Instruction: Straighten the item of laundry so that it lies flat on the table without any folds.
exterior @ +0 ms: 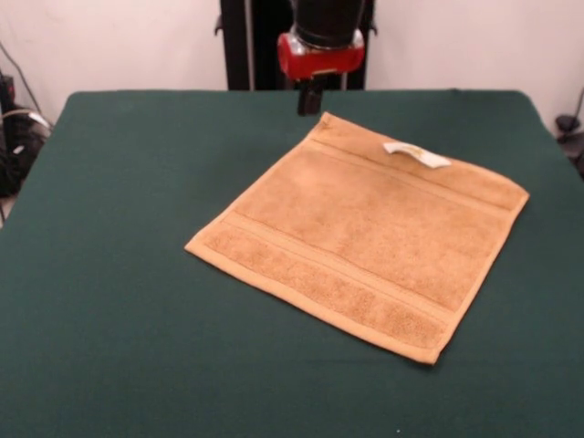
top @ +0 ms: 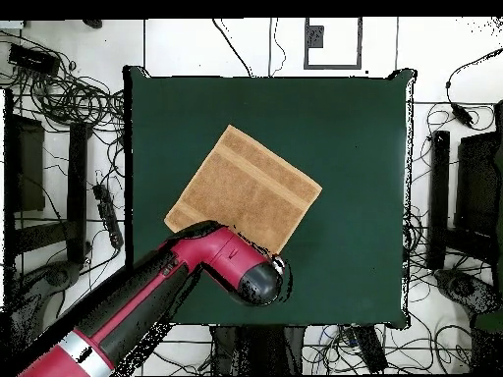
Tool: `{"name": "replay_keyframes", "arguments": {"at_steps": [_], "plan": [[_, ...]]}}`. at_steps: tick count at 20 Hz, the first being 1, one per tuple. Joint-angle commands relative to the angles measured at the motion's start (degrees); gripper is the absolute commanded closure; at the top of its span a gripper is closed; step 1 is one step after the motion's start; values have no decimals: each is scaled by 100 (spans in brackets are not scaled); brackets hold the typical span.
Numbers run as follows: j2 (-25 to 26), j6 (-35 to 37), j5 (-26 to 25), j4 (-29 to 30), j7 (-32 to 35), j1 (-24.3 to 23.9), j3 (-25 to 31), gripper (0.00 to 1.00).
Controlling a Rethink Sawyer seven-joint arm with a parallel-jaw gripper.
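The item of laundry (exterior: 365,228), an orange-tan terry towel, lies spread flat on the green table (exterior: 119,274), turned cornerwise. A woven band runs near each of two opposite hems, and a small white label (exterior: 416,153) sits at the far hem. My gripper (exterior: 310,99) hangs just above the table right behind the towel's far corner, holding nothing that I can see. In the overhead view the towel (top: 246,182) shows as a diamond, and the red arm (top: 211,260) covers its corner nearest the robot's base.
Green table (top: 354,147) stretches wide on every side of the towel. Cables and dark equipment (top: 59,108) lie on the floor around the table, beyond its edges.
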Motion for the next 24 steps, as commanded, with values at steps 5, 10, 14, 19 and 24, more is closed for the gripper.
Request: {"name": "replay_keyframes", "arguments": {"at_steps": [5, 10, 14, 19, 24], "plan": [[55, -390, -219, -1094, 1934, -323, -249, 100], [-154, 116, 220, -1112, 1591, -480, -268, 100], [-150, 577, 512, -1187, 1565, -520, -349, 100], [-133, 638, 648, -1266, 1644, -526, -427, 100], [-190, 622, 754, -1294, 1476, -619, -396, 100]]}}
